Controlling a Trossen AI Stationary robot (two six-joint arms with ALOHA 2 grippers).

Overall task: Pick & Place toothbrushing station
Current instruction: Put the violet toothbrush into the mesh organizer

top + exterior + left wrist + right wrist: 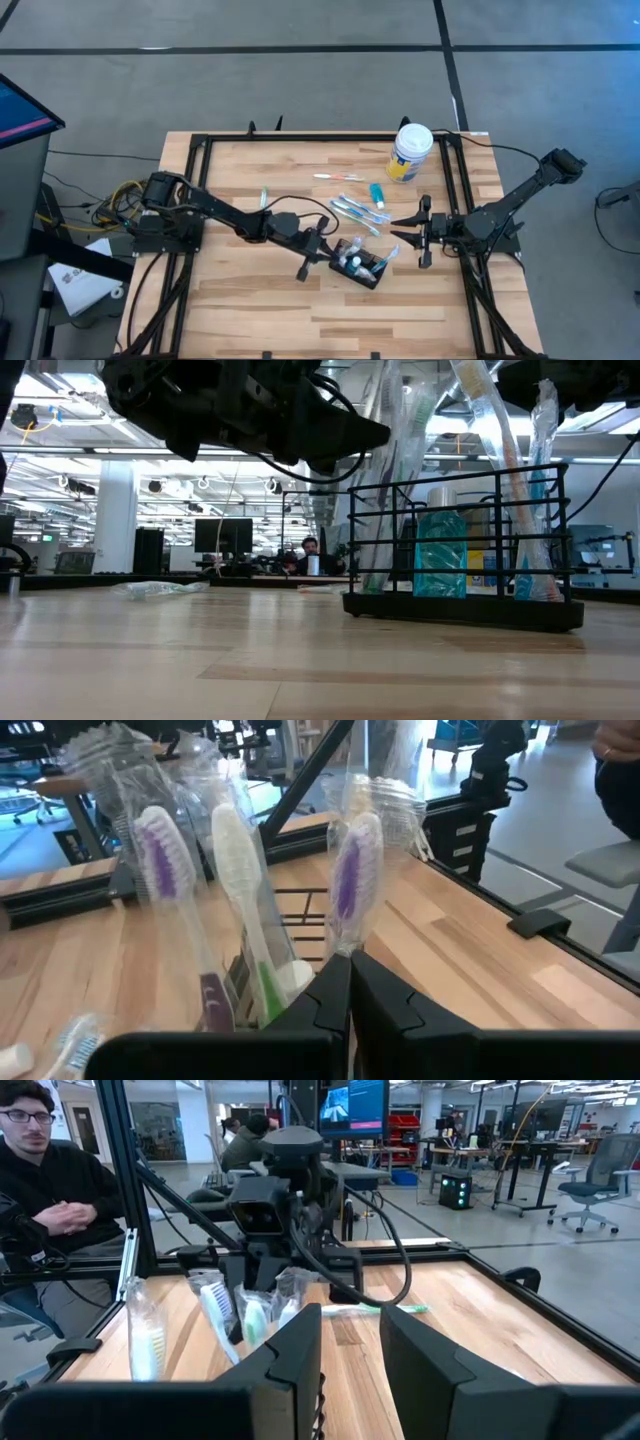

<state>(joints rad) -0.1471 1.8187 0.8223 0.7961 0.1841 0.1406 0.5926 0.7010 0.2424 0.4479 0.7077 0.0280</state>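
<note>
Toothbrushing station sat near table centre. Left gripper pressed together at its 9 o'clock; right gripper spread, 2 o'clock, apart.

right end effector with two dark fingers parted over the wooden desk; beyond it the left end effector above wrapped toothbrushes, a loose toothbrush flat nearby, a seated person behind.
</note>
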